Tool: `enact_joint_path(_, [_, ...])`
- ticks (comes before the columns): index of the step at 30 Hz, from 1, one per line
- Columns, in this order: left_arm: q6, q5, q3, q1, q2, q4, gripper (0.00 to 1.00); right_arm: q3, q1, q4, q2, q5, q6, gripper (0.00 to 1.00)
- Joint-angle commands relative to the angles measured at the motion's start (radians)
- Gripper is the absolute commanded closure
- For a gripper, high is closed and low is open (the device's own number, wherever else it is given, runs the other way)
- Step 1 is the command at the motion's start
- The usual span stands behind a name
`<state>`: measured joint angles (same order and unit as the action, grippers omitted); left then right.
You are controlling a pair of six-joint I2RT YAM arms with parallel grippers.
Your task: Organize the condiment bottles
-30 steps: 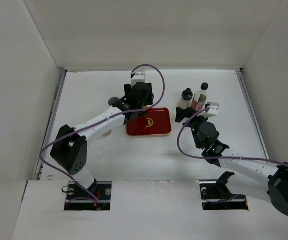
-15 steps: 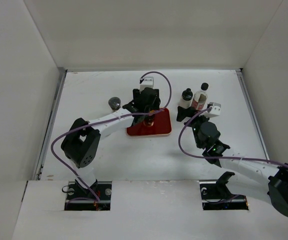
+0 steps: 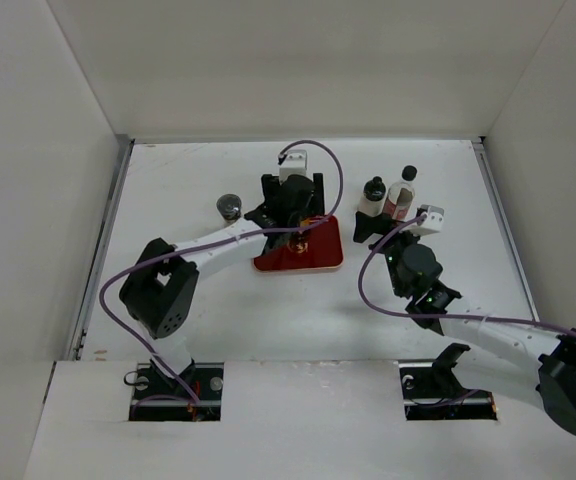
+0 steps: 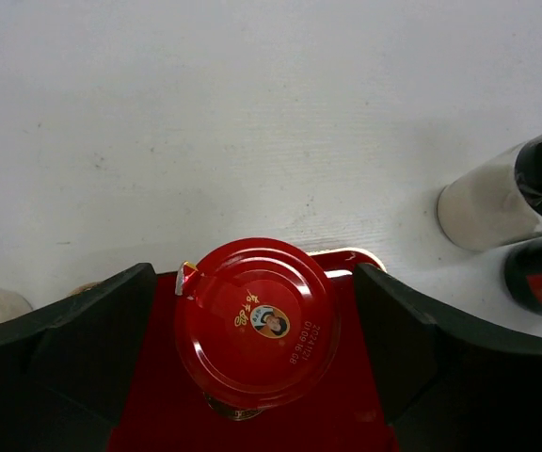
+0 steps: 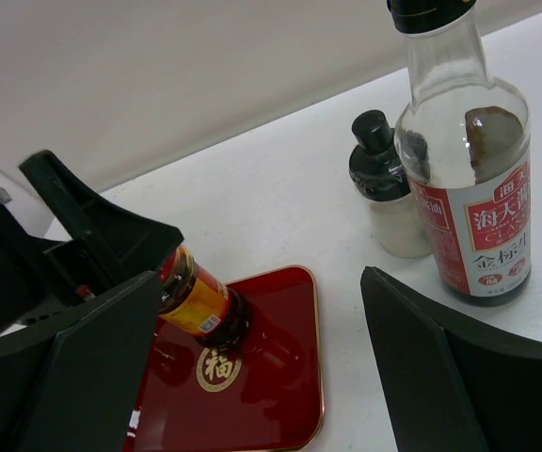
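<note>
1. Now, furthest left, the grey-lidded shaker (image 3: 230,207) stands alone on the white table (image 3: 168,180), off the tray. A second ago the left arm covered most of it. It shows whole because that arm has swung right.
2. That swing is the main change. The left gripper (image 3: 296,215) was already over the tray's far-left part and went slightly right, and it has barely shifted in the last half second. The red-lidded jar (image 4: 257,320) now stands upright on the red tray (image 3: 320,262).
3. From the left wrist, a sliver of tray shows between the lid and each finger. The jaws therefore look released, straddling the jar rather than clenching it. I judge the first bottle placed; the three others in view are still off the tray.
4. The jar sits close to the tray's far rim. The near and right parts of the tray are bare, which leaves room for more. The fingers are just beside the lid, so a straight lift seems safest.
5. Right of the tray, just past its far-right corner, stand the small black-capped bottle (image 5: 384,188) and the taller red-labelled bottle (image 5: 469,188), close together on the table.
6. The right gripper (image 3: 373,232) waits on the near side of those two, beside the tray's right edge. Its jaws are spread wide and hold nothing. The right wall is well apart.
</note>
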<state>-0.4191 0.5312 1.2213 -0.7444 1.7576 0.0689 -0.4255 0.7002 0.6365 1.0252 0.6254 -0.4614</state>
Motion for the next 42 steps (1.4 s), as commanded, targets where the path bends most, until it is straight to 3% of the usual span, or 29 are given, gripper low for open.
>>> enact_joint_path(1, [0.020,0.038,-0.012,-0.011,-0.144,0.074,0.12,0.004,-0.006,0.043,-0.017,0.017,-0.010,0.07])
enact_joint_path(7, [0.034,0.073,-0.075,0.044,-0.305,-0.012,0.12,0.002,-0.006,0.043,-0.017,0.016,-0.010,0.06])
enact_joint_path(12, [0.005,0.079,-0.123,0.187,-0.386,-0.167,0.13,-0.004,-0.002,0.043,-0.004,0.010,-0.008,0.06])
enact_joint_path(16, [-0.001,0.052,-0.187,0.251,-0.434,-0.181,0.15,-0.009,0.000,0.043,0.010,0.008,-0.008,0.05])
enact_joint_path(30, [0.022,-0.034,-0.272,0.300,-0.385,-0.121,0.15,-0.021,0.000,0.043,0.041,0.004,-0.002,0.04])
enact_joint_path(42, [0.031,-0.017,-0.282,0.305,-0.302,-0.035,0.27,-0.025,0.000,0.049,0.061,0.002,0.001,0.04])
